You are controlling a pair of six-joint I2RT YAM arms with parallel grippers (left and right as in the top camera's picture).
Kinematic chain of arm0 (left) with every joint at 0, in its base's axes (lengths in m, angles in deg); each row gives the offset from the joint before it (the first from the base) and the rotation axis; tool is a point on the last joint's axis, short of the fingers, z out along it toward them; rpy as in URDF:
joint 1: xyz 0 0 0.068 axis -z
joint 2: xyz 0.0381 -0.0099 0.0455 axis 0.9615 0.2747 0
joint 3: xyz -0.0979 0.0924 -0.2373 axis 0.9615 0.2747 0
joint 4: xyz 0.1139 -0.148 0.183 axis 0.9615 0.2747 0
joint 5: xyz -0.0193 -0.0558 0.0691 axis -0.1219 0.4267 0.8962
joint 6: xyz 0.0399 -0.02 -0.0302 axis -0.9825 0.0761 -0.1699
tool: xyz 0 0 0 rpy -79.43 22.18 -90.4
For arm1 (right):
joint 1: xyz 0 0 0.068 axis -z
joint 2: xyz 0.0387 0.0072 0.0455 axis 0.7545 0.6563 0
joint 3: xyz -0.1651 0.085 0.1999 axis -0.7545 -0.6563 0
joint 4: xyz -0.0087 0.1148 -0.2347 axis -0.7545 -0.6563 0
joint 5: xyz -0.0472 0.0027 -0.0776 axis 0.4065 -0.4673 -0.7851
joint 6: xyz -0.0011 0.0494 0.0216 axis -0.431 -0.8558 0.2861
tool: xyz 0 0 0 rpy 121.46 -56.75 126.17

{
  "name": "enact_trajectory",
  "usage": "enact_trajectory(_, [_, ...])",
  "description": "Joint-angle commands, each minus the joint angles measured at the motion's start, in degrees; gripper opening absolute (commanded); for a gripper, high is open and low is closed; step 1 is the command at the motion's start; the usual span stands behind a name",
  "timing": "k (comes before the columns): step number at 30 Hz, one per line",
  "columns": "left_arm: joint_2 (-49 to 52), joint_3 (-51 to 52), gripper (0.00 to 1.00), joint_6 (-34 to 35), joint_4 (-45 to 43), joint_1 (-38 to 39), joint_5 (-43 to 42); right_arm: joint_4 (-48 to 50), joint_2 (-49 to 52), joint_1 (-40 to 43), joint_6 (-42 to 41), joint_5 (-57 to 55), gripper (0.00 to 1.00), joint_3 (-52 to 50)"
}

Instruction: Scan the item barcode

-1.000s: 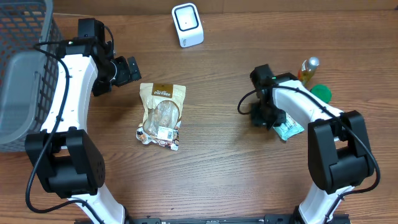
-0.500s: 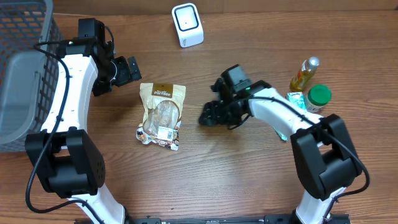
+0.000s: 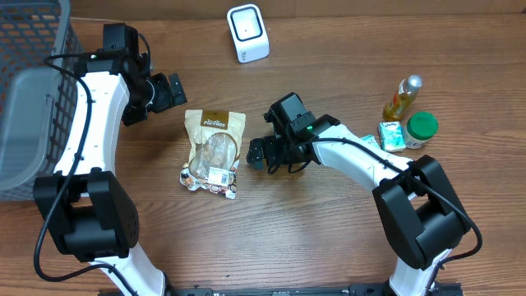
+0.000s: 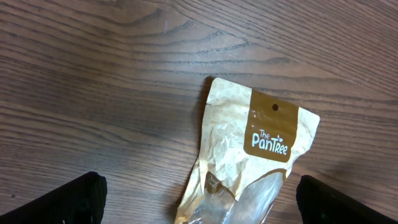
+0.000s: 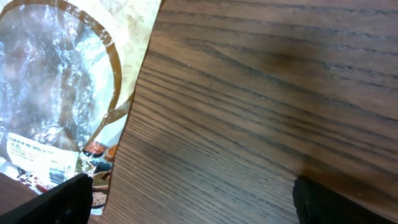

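Tan-and-brown snack pouch (image 3: 212,152), white scanner (image 3: 247,33), green-capped jar (image 3: 422,127), brown woodgrain table (image 3: 329,238)

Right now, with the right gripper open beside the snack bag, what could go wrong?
The bag lies flat, so the right gripper may shove it instead of pinching it. A grip near the white label could hide it from the scanner. The left gripper hangs by the bag's top; the two could collide.
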Motion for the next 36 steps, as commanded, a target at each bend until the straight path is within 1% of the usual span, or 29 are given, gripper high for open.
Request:
enact_trajectory(1, [-0.76, -0.55, 1.00, -1.25, 1.11, 0.46, -3.30, 0.31, -0.20, -0.04, -0.22, -1.22, 1.00, -0.28])
enact_trajectory(5, [-0.72, 0.33, 1.00, -0.61, 2.16, 1.09, -8.39, 0.35, -0.20, -0.04, -0.22, -1.22, 1.00, -0.28])
enact_trajectory(6, [-0.72, 0.79, 0.95, -0.66, 2.12, 1.51, -9.40, 0.37, -0.20, -0.04, -0.22, -1.25, 1.00, -0.28])
enact_trajectory(8, [-0.66, 1.81, 0.64, -0.66, 1.97, 2.62, -9.51, 0.46, -0.20, -0.04, -0.22, -1.25, 1.00, -0.28])
enact_trajectory(9, [-0.66, 2.25, 0.52, -0.66, 1.97, 3.30, -9.22, 0.52, -0.20, -0.04, -0.20, -1.22, 1.00, -0.28])
enact_trajectory(10, [-0.66, 3.15, 0.32, -0.96, 1.99, 4.66, -9.09, 0.50, -0.20, -0.04, -0.22, -1.25, 1.00, -0.28])
enact_trajectory(11, [-0.66, 3.56, 0.20, -1.14, 1.99, 5.40, -9.07, 0.50, -0.20, -0.04, -0.20, -1.22, 1.00, -0.28])
enact_trajectory(13, [-0.66, 4.48, 0.05, -1.14, 1.51, 6.62, -9.05, 0.50, -0.20, -0.04, -0.22, -1.25, 1.00, -0.28])
enact_trajectory(16, [-0.66, 6.54, 0.04, -2.16, -0.55, 8.50, -9.03, 0.48, -0.20, -0.04, -0.22, -1.25, 1.00, -0.28])
enact_trajectory(19, [-0.66, 8.52, 0.06, -3.23, -1.86, 10.25, -8.55, 0.35, -0.20, -0.04, -0.20, -1.25, 1.00, -0.28])
enact_trajectory(20, [-0.66, 9.14, 0.09, -3.23, -2.19, 10.78, -8.35, 0.31, -0.20, -0.04, -0.22, -1.22, 1.00, -0.28])
enact_trajectory(22, [-0.66, 9.44, 0.22, -3.21, -2.25, 11.58, -8.41, 0.31, -0.20, -0.04, -0.20, -1.25, 1.00, -0.28])
enact_trajectory(23, [-0.66, 9.42, 0.21, -3.17, -2.16, 12.26, -9.14, 0.31, -0.20, 0.00, -0.22, -1.25, 1.00, -0.28])
enact_trajectory(24, [-0.66, 9.42, 0.16, -3.17, -2.14, 12.55, -9.90, 0.31, -0.20, 0.00, -0.22, -1.22, 1.00, -0.28])
enact_trajectory(25, [-0.66, 9.42, 0.16, -3.21, -2.12, 12.76, -10.82, 0.31, -0.20, 0.00, -0.22, -1.22, 1.00, -0.28])
enact_trajectory(27, [-0.66, 9.42, 0.24, -3.21, -2.19, 13.16, -11.17, 0.31, -0.20, 0.00, -0.22, -1.22, 1.00, -0.28])
enact_trajectory(28, [-0.66, 9.44, 0.25, -3.23, -2.19, 13.35, -10.71, 0.31, -0.20, 0.00, -0.22, -1.22, 1.00, -0.28])
enact_trajectory(30, [-0.66, 9.66, 0.23, -3.23, -2.19, 13.84, -8.66, 0.28, -0.20, 0.00, -0.22, -1.22, 1.00, -0.28])
enact_trajectory(32, [-0.63, 9.88, 0.15, -3.19, -2.19, 14.29, -6.49, 0.11, -0.20, 0.00, -0.22, -1.22, 1.00, -0.28])
enact_trajectory(34, [-0.61, 10.08, 0.09, -3.17, -2.19, 14.75, -5.29, 0.00, -0.20, 0.00, -0.22, -1.25, 1.00, -0.28])
enact_trajectory(36, [-0.44, 10.08, 0.08, -3.19, -2.12, 15.21, -4.96, -0.11, -0.20, 0.00, -0.20, -1.25, 1.00, -0.28])
